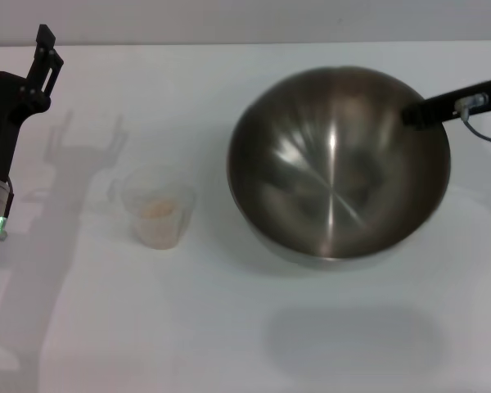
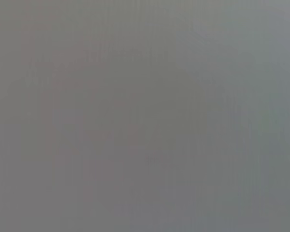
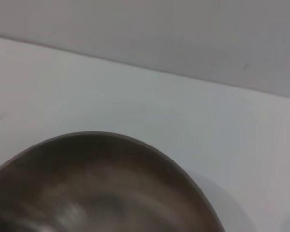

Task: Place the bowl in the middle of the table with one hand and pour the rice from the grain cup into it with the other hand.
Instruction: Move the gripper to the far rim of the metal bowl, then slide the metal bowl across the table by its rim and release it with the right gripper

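The big steel bowl (image 1: 335, 172) is right of the table's middle, and its shadow lies close against it on the white table (image 1: 229, 327), so it looks to be standing there. My right gripper (image 1: 421, 110) reaches in from the right, shut on the bowl's far right rim. The bowl's rim and inside fill the lower part of the right wrist view (image 3: 96, 193). The small clear grain cup (image 1: 155, 206) stands upright on the table to the bowl's left, with a little pale rice (image 1: 159, 210) in its bottom. My left gripper (image 1: 15, 47) is at the far left, open, apart from the cup.
The table's far edge meets a grey wall (image 3: 183, 34) behind the bowl. The left wrist view is plain grey with nothing to make out.
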